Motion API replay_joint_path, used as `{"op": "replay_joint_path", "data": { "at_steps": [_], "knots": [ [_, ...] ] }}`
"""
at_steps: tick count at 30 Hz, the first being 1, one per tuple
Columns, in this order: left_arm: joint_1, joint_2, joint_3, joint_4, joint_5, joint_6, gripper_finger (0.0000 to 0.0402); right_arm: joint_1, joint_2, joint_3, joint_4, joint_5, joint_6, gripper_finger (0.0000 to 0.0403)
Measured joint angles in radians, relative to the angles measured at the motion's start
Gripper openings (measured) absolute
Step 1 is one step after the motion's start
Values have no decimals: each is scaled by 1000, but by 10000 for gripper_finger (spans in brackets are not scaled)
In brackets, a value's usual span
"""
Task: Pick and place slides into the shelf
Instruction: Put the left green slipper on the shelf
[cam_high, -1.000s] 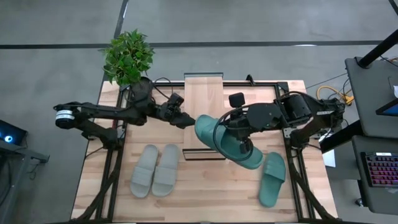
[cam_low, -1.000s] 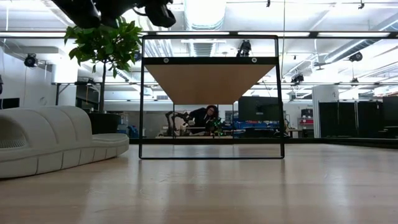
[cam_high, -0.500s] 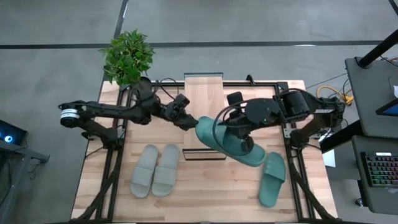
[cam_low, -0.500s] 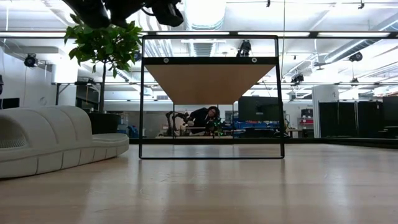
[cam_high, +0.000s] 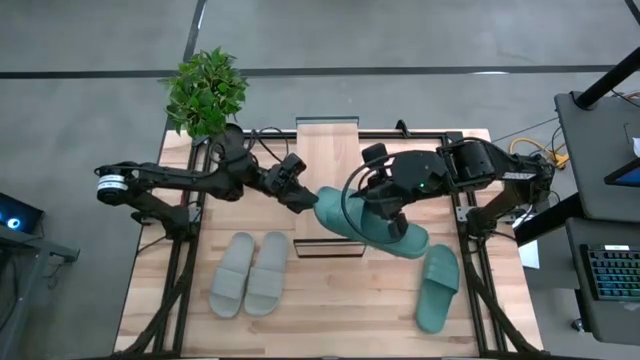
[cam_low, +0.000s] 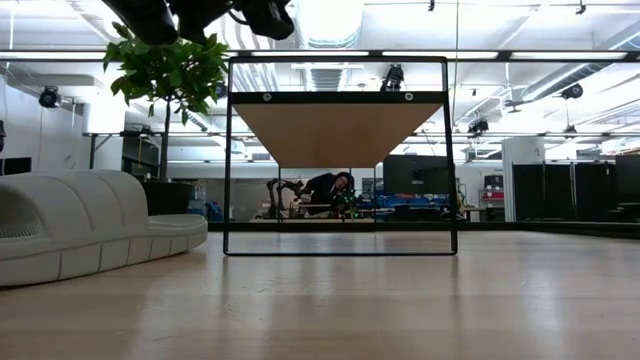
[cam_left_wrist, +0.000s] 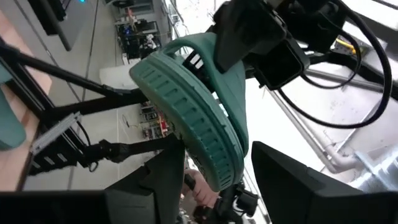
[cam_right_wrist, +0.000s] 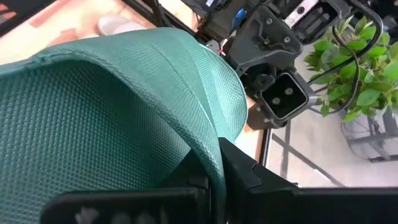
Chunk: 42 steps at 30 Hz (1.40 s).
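One teal-green slide (cam_high: 365, 218) is in the air over the shelf (cam_high: 327, 150), a light wood plank in a black frame. My right gripper (cam_high: 388, 205) is shut on it. My left gripper (cam_high: 303, 196) is open at the slide's left end. In the left wrist view its two fingers stand on either side of the ribbed sole edge (cam_left_wrist: 205, 130). The second teal slide (cam_high: 438, 288) lies sole-down on the table, near right. The grey-beige pair (cam_high: 248, 272) lies side by side, near left, and shows in the low view as grey slide (cam_low: 80, 225). My right gripper holds the teal slide near its middle, pinching an edge of the strap (cam_right_wrist: 214, 163) between the two fingers. It comes from the table's right, slanting down. The slide is lifted clear and lies slanted above the shelf's near edge. Whether my left gripper touches the slide, I cannot tell.
A potted plant (cam_high: 205, 92) stands at the far left corner. The shelf's black frame (cam_low: 340, 150) stands upright mid-table. Bare wood shows between the grey pair and the lone teal slide. A desk with a keyboard (cam_high: 610, 285) lies beyond the right edge.
My left arm has shifted a little toward the near edge, still at the slide's left end. My right gripper has drawn the slide slightly toward the far edge, and the slide's right end has swung farther from the near edge.
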<state>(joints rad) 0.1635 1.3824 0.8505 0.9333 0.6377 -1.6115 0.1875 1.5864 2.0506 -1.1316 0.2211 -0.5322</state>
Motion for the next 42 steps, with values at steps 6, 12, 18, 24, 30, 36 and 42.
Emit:
{"op": "replay_joint_path", "data": {
  "at_steps": [6, 12, 18, 24, 30, 36, 42],
  "knots": [
    [-1, 11, 0, -7, 6, -98, 170, -2, 5, -1, -8, 8, -30, 11],
    [-1, 11, 0, -19, 7, -124, 170, -2, 6, -2, -7, 8, -31, 11],
    [-1, 10, 0, -55, -19, -137, 146, -1, 6, -2, 16, 0, -44, 11],
    [-1, 11, 0, -61, -37, -120, 94, -1, 6, -2, 21, -16, -45, 11],
    [-2, 11, -1, -69, -89, -4, 24, -1, 4, -2, 45, -15, -45, 11],
    [-1, 11, -2, -63, -123, 56, 24, -1, 3, 2, 61, -14, -45, 11],
    [-1, 10, -2, -62, -137, 101, 24, 0, 3, 3, 79, -3, 7, 28]
  ]
}}
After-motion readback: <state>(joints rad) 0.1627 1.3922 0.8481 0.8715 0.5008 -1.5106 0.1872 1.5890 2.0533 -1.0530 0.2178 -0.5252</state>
